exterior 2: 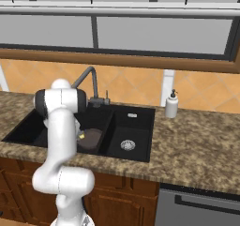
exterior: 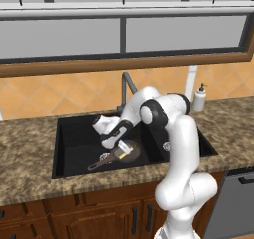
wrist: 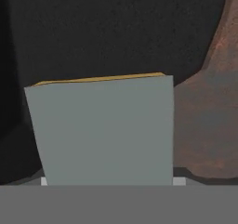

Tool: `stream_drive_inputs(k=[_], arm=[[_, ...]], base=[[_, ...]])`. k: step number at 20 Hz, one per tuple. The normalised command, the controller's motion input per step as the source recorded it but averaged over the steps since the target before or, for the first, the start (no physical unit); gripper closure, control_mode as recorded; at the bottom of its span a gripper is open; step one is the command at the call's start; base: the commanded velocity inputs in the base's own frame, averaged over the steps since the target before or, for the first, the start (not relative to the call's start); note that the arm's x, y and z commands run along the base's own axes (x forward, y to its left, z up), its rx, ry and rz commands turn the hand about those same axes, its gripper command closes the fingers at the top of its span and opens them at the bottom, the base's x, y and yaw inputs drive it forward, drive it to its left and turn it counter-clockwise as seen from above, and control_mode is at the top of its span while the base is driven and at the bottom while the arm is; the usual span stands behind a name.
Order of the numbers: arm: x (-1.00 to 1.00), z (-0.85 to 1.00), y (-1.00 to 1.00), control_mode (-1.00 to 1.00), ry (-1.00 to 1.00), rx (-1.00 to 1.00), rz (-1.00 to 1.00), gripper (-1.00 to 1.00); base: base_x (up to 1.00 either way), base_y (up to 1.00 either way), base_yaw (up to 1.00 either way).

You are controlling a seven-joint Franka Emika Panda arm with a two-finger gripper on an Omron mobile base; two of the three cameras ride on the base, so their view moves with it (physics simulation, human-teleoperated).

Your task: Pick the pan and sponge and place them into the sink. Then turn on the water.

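Observation:
The black double-basin sink [exterior: 58, 149] [exterior 2: 133, 122] holds the dark brown pan [exterior: 131, 152] [exterior 2: 92, 138] in its large bowl, its thin handle pointing toward the front left. My gripper [exterior: 118, 151] hangs low in that bowl, just above the pan's near rim, and is shut on the sponge [exterior: 121, 148]. In the hand view the sponge [wrist: 102, 130] stands close up, grey-green scrub face toward the camera with a yellow edge on top, hiding the fingertips. The pan's [wrist: 209, 116] reddish-brown surface curves along the right. No water runs from the dark gooseneck faucet [exterior: 126, 82] [exterior 2: 91, 77].
A white soap dispenser [exterior: 200, 98] [exterior 2: 172, 104] stands on the speckled counter right of the sink. The smaller bowl with its silver drain [exterior 2: 127, 145] lies to the right of the arm. Below the counter at the right is a grey dishwasher front [exterior 2: 201, 206].

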Motion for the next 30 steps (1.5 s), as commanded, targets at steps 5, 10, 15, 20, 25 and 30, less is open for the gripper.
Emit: stream_drive_inputs(k=[5,10,15,20,25,30], arm=[[0.00,-0.33,-0.12,-1.00,-0.03,0.00,0.00,1.00],[0.00,-0.24,-0.20,-1.00,-0.14,0.00,0.00,1.00],[0.08,-0.21,-0.09,-1.00,-0.19,0.00,0.00,1.00],[0.29,-0.17,-0.06,-1.00,-0.20,0.00,0.00,1.00],[0.39,-0.10,-0.02,-1.00,-0.10,0.00,0.00,1.00],[0.24,-0.04,0.00,-1.00,-0.12,0.00,0.00,1.00]], base=[[0.00,0.00,0.00],[0.00,0.00,0.00],[0.00,0.00,0.00],[0.00,0.00,0.00],[0.00,0.00,0.00],[0.00,0.00,0.00]])
